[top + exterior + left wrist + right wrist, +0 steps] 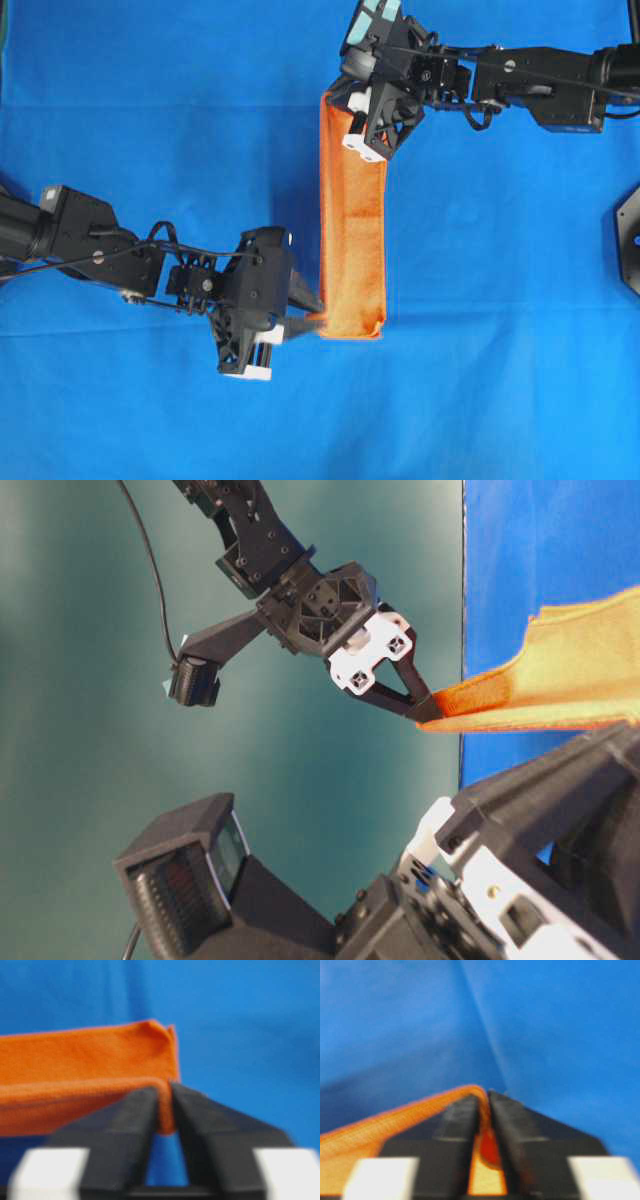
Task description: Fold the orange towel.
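Orange microfibre, folded into a long narrow strip, lay lengthwise down the middle of the overhead view: the orange towel (352, 215) rested on the large blue cloth (150, 100) that covered the bench. How many layers the strip held could not be counted from above; only a doubled edge showed at its lower end.

At that lower left corner the left end effector (312, 310) had its two dark fingers (120, 1125) nearly together, with a fold of towel pinched between the tips. The left wrist view showed this plainly enough (though it was soft and out of focus): orange cloth sat in the narrow gap, and the rest of the strip ran off the left edge of that picture.

At the upper end the right end effector (352, 108) hid the towel's top corner under its own body in the overhead view, so the contact could not be read there. The right wrist view, also blurred, showed orange hem lying between the close-set fingers (520, 1130), the cloth trailing away to the lower left. In the table-level view the tips (424, 710) met on the towel's raised edge, which lifted clear of the blue cloth there.

That same view was half blocked by the left arm's dark housing (480, 880) in the foreground, and the towel was cut off at the right edge.
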Tool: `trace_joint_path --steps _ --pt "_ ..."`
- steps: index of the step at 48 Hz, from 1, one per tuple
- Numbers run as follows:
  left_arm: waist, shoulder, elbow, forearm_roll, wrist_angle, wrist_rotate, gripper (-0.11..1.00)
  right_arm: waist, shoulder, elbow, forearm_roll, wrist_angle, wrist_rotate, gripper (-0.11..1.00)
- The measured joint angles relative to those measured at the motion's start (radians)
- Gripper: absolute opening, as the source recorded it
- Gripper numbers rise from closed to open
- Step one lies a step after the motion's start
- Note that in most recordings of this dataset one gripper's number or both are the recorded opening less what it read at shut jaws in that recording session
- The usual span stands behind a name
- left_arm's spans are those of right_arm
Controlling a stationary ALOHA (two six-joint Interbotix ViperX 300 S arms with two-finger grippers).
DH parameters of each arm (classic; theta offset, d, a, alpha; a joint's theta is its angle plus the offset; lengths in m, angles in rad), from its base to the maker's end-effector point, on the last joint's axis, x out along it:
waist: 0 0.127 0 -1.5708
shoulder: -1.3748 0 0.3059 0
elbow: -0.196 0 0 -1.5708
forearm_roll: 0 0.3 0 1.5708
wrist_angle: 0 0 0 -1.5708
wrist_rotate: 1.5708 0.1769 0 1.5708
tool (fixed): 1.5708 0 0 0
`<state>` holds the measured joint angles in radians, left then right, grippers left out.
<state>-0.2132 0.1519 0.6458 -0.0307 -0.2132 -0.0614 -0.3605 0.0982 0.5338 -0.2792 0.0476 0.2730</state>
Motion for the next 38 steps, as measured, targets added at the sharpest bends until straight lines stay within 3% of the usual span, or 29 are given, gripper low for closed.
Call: trace_joint_path --steps 5,10,19,38 --pt "-0.003 0.000 -0.002 0.000 -0.002 0.002 0.57 -0.009 0.000 0.005 -0.002 0.000 -0.002 0.58" --pt "0.002 0.000 0.000 0.000 0.000 0.000 0.84 -0.008 0.000 0.008 -0.006 -0.002 0.000 0.59" --pt "0.009 -0.003 -0.002 0.000 0.020 0.008 0.74 -0.005 0.000 0.009 -0.008 -0.003 -0.002 0.57" --pt "0.026 -0.239 0.025 0.000 0.299 0.018 0.74 0.015 -0.121 0.069 -0.009 0.005 -0.002 0.58"
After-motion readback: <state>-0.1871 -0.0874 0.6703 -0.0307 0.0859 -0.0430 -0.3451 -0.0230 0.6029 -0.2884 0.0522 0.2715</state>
